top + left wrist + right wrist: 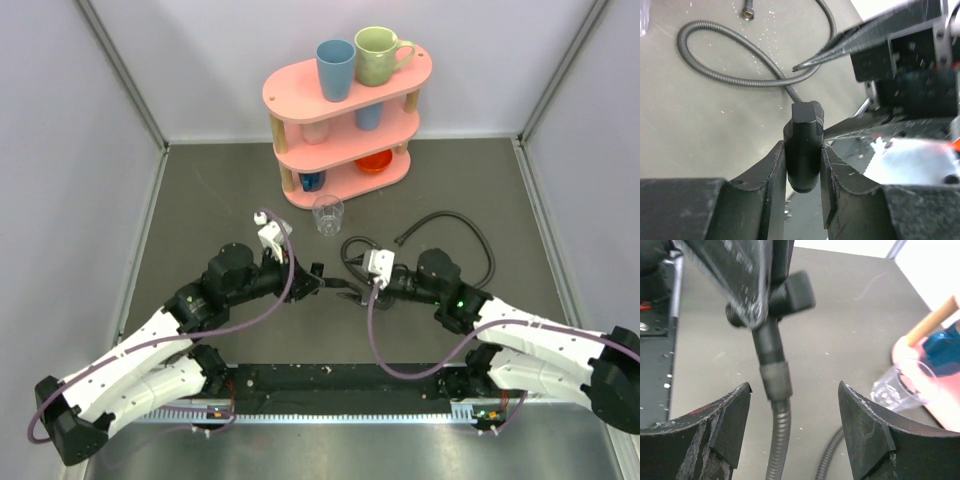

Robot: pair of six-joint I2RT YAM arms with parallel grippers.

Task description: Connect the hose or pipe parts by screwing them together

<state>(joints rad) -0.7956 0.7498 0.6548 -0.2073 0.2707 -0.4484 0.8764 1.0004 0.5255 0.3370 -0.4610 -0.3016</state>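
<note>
My left gripper is shut on a thick black fitting, with the smooth end toward the camera. A grey corrugated hose leaves the fitting's far end and loops over the table. A small loose end fitting lies farther off. In the right wrist view the hose's collar nut sits against the black fitting. My right gripper stands open around the hose below the nut, touching nothing. From above, the left gripper and right gripper meet mid-table, and the black hose curves off to the right.
A clear glass cup stands just beyond the grippers, also in the right wrist view as the cup. Behind it is a pink three-tier shelf carrying mugs and cups. Grey walls enclose the table on three sides.
</note>
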